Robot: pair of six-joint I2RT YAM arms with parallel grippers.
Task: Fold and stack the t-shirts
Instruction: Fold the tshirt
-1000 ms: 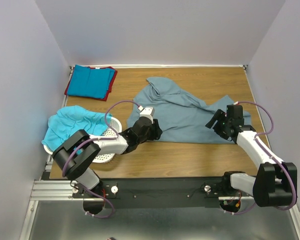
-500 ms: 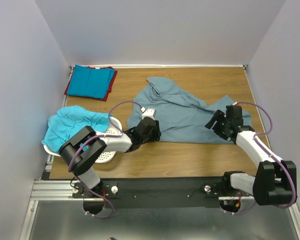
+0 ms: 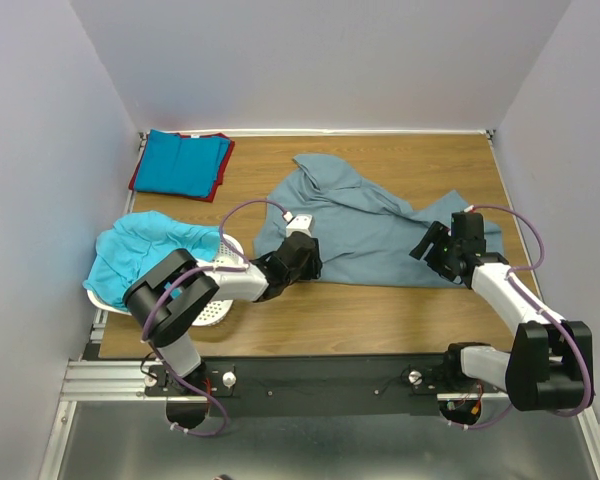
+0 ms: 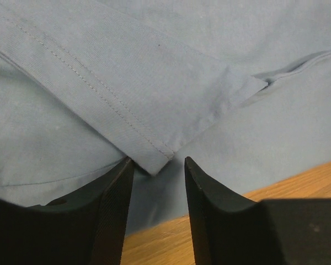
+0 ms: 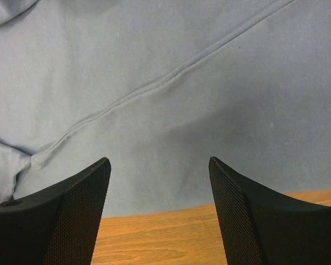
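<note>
As left claw (image 4: 159, 163) narrows, shirt hem (image 4: 133, 128) sits between.

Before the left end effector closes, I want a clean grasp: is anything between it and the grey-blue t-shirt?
Nothing visible. The left end effector, fingers open, straddles a hem corner of the grey-blue t-shirt lying on the wooden table.

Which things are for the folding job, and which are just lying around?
For the job: large dusty grey-blue cloth t-shirt; bright turquoise cloth t-shirt; folded bright blue cloth t-shirt; red cloth t-shirt under it.
Just lying about: white perforated plastic basket.
</note>
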